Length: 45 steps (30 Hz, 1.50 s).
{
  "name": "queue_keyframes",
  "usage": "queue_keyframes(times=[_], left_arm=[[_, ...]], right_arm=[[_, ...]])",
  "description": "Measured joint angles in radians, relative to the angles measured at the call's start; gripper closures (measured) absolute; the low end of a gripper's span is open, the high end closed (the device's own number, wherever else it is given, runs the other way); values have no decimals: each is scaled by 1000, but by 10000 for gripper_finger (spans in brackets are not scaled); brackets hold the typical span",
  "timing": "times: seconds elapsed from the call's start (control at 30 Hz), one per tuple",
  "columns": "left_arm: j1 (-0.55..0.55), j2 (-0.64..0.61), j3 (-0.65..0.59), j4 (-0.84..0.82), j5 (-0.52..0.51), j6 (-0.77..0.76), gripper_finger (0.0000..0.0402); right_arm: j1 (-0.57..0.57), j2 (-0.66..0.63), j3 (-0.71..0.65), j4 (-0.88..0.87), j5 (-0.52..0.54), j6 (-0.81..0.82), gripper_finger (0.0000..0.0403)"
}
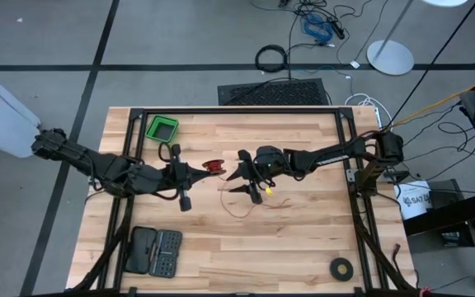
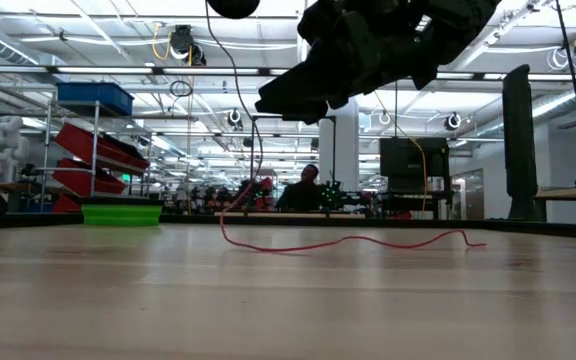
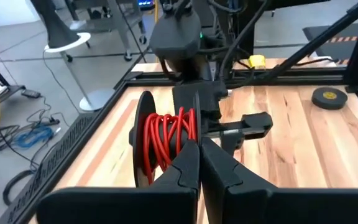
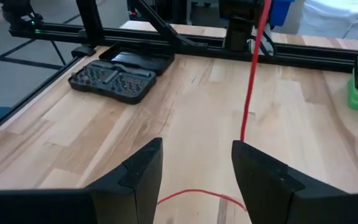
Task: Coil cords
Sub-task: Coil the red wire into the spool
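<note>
On the far left I see the green bin (image 1: 162, 128); I cannot tell its contents. The open bit case (image 1: 154, 251) lies near left. My left fingers (image 3: 199, 163) are closed on a spool wound with the red cord (image 3: 165, 134); its tail trails across the surface (image 1: 303, 239). My right fingers (image 4: 261, 180) gape, holding nothing.

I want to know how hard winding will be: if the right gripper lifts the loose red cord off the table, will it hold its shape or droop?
Probably droop: the red cord lies in loose waves on the table. It looks thin, so likely light. It may slip between the open right gripper fingers.
</note>
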Motion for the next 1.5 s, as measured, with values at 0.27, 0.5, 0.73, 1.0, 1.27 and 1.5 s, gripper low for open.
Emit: queue_keyframes(times=[0.27, 0.5, 0.73, 1.0, 1.27, 1.5], left_arm=[[0, 0, 0, 22, 0, 8, 398], [24, 0, 0, 40, 59, 35, 398], [64, 4, -70, 218, 175, 79, 398], [75, 3, -71, 225, 185, 79, 398], [74, 3, -71, 197, 186, 79, 398], [74, 3, -70, 200, 211, 56, 398]], right_arm=[[14, -1, 0, 16, -53, 38, 222], [29, -1, 0, 92, -58, 62, 222], [29, -2, 0, 138, -24, 91, 222], [21, 22, 0, 61, 59, 86, 222], [5, -2, 0, 7, 63, 53, 222], [1, -15, 1, 8, 133, 4, 222]])
